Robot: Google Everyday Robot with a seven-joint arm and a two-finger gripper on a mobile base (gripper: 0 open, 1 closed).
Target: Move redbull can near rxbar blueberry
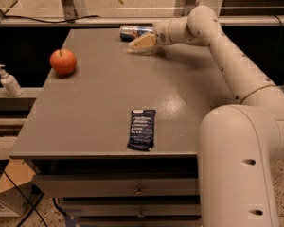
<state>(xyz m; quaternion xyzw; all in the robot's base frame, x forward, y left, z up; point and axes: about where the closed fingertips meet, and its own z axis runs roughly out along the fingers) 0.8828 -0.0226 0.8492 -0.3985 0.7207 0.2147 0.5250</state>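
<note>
The gripper (pixel 142 42) sits just beside the toppled redbull can (pixel 134 31) — its grip cannot be told. Best to centre it across the can before carrying toward the rxbar blueberry (pixel 142 129).

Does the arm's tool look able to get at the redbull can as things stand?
Probably yes. The tool sits just in front of the redbull can, which lies on its side at the far edge of the table, with nothing between them; the apple is well off to one side.
</note>
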